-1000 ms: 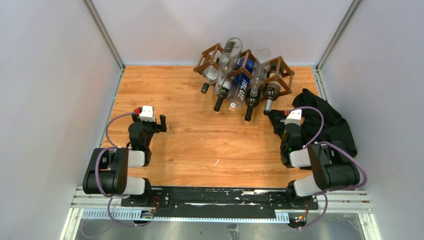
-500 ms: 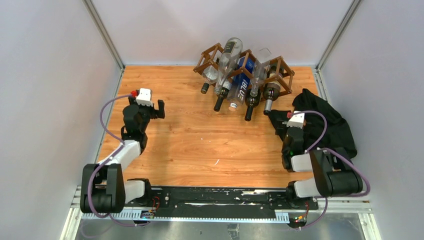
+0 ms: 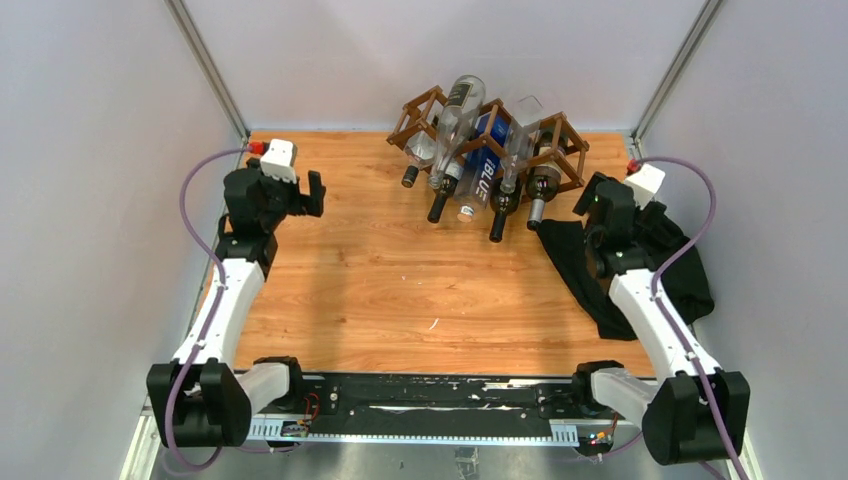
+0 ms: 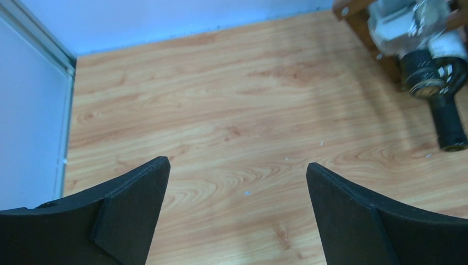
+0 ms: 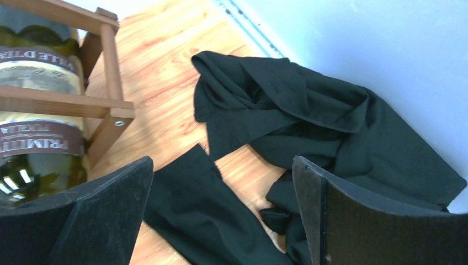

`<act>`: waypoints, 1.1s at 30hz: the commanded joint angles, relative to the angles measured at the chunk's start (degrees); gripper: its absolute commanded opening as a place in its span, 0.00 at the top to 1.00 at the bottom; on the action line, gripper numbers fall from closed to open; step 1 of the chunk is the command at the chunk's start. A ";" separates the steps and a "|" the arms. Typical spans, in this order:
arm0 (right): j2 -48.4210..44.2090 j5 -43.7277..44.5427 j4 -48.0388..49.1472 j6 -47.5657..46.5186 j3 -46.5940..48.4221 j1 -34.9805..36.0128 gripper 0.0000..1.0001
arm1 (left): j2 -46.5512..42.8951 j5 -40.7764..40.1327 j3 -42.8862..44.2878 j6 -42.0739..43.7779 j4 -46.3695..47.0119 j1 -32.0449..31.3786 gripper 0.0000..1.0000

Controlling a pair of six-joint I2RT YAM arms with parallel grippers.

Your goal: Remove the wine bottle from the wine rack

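Lattice bars of the dark brown wooden wine rack (image 5: 60, 105) cradle glass bottles at the far edge of the wood-grain table (image 3: 400, 290), a green labelled wine bottle (image 5: 38, 165) at its right end, while the left gripper (image 4: 237, 176) and right gripper (image 5: 221, 165), both spread wide and empty, hover clear of it, the right near crumpled black cloth (image 5: 309, 116).
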 commanded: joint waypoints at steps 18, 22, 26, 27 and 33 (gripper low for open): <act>6.73 -27.40 -43.20 10.85 35.71 1.49 0.04 | 5.46 3.90 24.30 -1.83 -34.29 0.94 0.00; 12.36 -20.46 -51.56 13.57 46.28 9.35 0.02 | 7.27 2.85 26.31 -2.12 -36.85 0.94 0.00; 18.02 -14.49 -53.15 14.77 53.80 18.54 0.01 | 9.50 2.35 27.62 -1.65 -38.96 0.86 0.00; 19.62 -14.39 -53.43 15.05 54.97 20.33 0.01 | 9.85 3.11 27.80 -1.46 -39.43 0.87 0.00; 31.55 -16.67 -54.53 16.64 65.65 27.90 0.02 | 9.39 5.82 27.05 1.12 -40.73 0.87 0.00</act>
